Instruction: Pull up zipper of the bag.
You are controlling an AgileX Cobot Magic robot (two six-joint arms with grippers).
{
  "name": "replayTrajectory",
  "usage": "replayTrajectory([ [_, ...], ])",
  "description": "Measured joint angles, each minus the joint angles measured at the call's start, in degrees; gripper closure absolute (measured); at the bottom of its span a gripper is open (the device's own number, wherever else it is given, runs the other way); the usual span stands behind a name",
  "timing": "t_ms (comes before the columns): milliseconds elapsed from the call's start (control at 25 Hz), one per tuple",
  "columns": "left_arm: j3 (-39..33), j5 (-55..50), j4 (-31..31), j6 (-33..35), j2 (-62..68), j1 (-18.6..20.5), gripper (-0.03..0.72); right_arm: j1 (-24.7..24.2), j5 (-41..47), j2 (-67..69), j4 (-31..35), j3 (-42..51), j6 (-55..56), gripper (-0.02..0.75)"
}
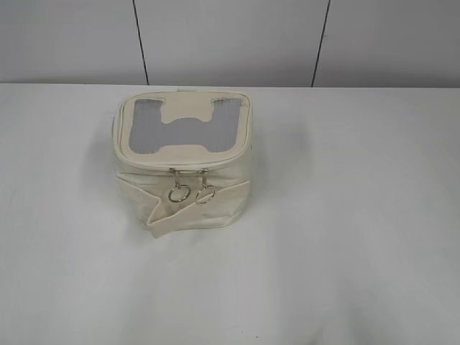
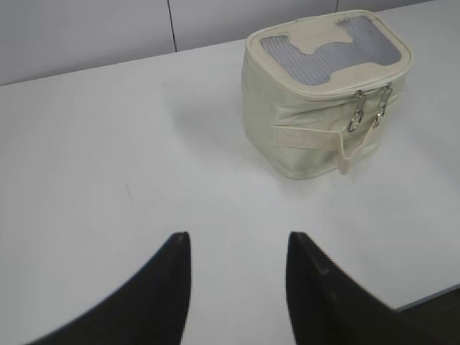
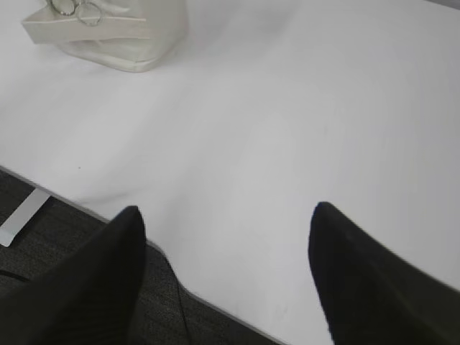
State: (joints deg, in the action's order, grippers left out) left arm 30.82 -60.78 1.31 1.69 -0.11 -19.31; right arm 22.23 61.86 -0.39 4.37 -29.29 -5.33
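Note:
The small boxy cream bag (image 1: 183, 198) stands on the white table, left of centre. Its lid has an H-shaped grey mesh window set in cream fabric. The zipper (image 1: 144, 164) runs round the lid rim, and its two silver ring pulls (image 1: 191, 192) hang side by side on the front. A flat cream strap (image 1: 162, 219) is folded round the front. The bag also shows in the left wrist view (image 2: 302, 136) and partly in the right wrist view (image 3: 122, 36). My left gripper (image 2: 237, 244) is open and empty, well short of the bag. My right gripper (image 3: 226, 215) is open and empty over the table's front edge.
The white table (image 1: 345, 215) spreads around the bag. A grey panelled wall (image 1: 230, 39) stands behind it. The right wrist view shows the table's front edge with dark floor (image 3: 43, 237) below it. Neither arm shows in the exterior view.

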Motion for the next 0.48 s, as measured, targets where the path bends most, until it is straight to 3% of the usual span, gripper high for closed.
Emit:
replayTrajectory([
  [480, -0.1, 0.3, -0.2, -0.1, -0.2, 0.0, 0.387, 0.0, -1.7, 0.0, -0.2, 0.7, 1.7, 0.213],
])
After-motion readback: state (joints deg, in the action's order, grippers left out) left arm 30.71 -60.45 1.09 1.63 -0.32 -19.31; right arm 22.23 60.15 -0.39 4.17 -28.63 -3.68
